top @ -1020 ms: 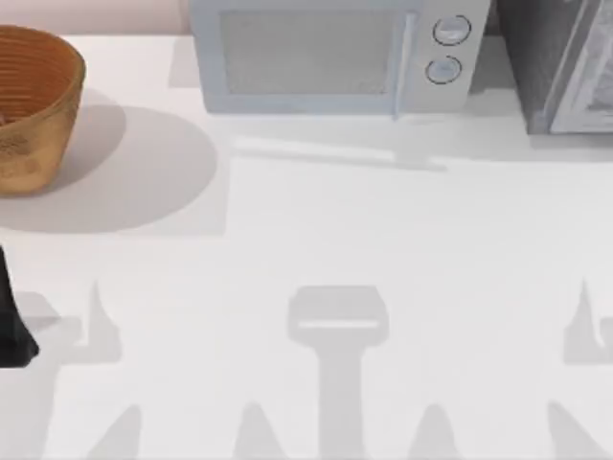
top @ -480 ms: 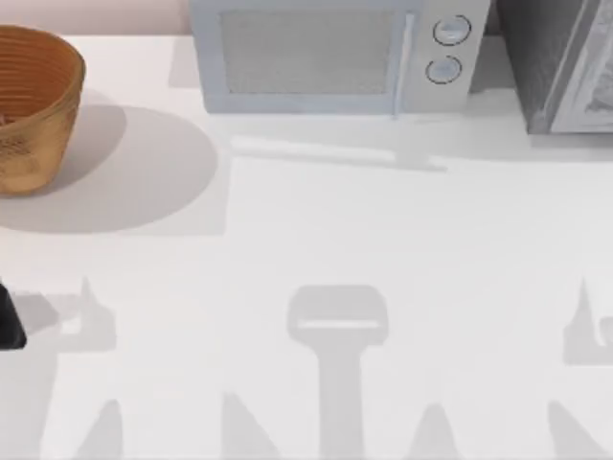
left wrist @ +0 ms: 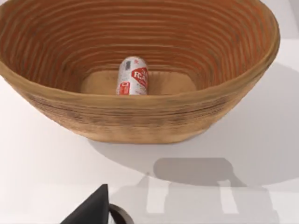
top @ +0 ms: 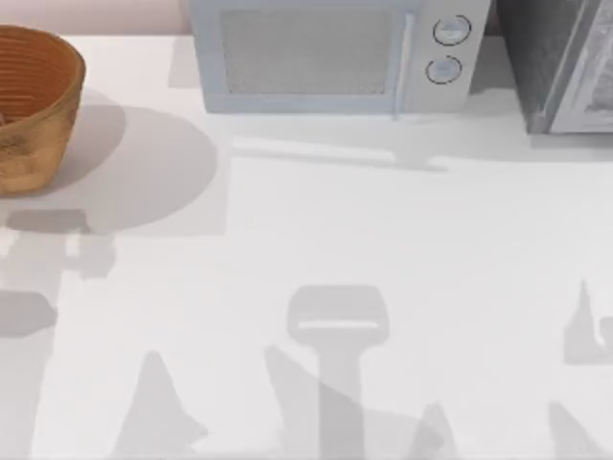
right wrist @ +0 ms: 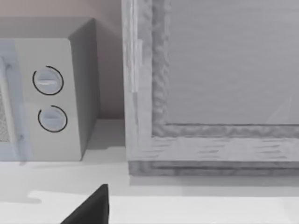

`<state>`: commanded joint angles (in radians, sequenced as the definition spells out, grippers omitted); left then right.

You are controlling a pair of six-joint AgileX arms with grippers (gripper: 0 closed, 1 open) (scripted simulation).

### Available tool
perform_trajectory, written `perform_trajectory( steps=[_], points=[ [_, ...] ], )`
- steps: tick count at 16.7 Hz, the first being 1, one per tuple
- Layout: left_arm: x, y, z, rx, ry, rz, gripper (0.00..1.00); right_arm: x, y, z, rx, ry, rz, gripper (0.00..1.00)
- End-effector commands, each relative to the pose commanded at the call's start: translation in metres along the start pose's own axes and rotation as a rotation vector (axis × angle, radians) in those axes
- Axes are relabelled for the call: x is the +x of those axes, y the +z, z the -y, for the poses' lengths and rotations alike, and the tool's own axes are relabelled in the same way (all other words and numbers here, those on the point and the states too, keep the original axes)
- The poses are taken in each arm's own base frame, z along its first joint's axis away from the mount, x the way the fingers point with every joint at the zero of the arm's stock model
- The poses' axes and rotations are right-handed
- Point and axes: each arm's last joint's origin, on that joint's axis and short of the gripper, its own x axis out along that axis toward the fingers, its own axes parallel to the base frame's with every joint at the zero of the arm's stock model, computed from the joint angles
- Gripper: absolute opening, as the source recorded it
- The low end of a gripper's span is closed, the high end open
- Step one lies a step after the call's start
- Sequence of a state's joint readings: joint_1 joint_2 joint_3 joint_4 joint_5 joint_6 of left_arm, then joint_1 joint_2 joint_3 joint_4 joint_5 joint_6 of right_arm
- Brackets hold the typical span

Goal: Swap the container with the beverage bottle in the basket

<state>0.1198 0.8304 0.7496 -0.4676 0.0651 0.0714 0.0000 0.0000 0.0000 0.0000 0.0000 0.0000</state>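
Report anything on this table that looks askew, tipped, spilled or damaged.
One thing: in the left wrist view the beverage bottle lies on its side on the floor of the basket rather than standing. The basket sits upright at the table's far left, and the microwave at the back looks square and shut. No spill.

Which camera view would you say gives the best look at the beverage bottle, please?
The left wrist view: it looks straight into the basket, where the beverage bottle sits on the floor, red label visible. The top view catches just part of the basket at the table's left edge.
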Motion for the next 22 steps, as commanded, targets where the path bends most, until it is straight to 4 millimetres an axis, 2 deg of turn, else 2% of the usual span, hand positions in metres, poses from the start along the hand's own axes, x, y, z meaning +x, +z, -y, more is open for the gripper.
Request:
perform_trajectory(
  steps=[3, 6, 8, 10, 13, 17, 19, 22],
  points=[
    [0.028, 0.05, -0.012, -0.004, -0.02, -0.144, 1.0, 0.0, 0.0, 0.0, 0.0, 0.0, 0.0, 1.0],
    [0.072, 0.089, -0.028, -0.015, -0.05, -0.292, 1.0, 0.0, 0.0, 0.0, 0.0, 0.0, 0.0, 1.0],
    [0.108, 0.107, -0.04, -0.026, -0.074, -0.388, 1.0, 0.0, 0.0, 0.0, 0.0, 0.0, 0.0, 1.0],
    [0.147, 0.117, -0.052, -0.04, -0.101, -0.481, 1.0, 0.0, 0.0, 0.0, 0.0, 0.0, 0.0, 1.0],
    [0.204, 0.117, -0.07, -0.063, -0.145, -0.606, 1.0, 0.0, 0.0, 0.0, 0.0, 0.0, 0.0, 1.0],
    [0.267, 0.1, -0.087, -0.092, -0.202, -0.736, 1.0, 0.0, 0.0, 0.0, 0.0, 0.0, 0.0, 1.0],
    [0.289, 0.088, -0.093, -0.104, -0.225, -0.782, 1.0, 0.0, 0.0, 0.0, 0.0, 0.0, 0.0, 1.0],
    [0.309, 0.076, -0.097, -0.115, -0.247, -0.824, 1.0, 0.0, 0.0, 0.0, 0.0, 0.0, 0.0, 1.0]
  ],
)
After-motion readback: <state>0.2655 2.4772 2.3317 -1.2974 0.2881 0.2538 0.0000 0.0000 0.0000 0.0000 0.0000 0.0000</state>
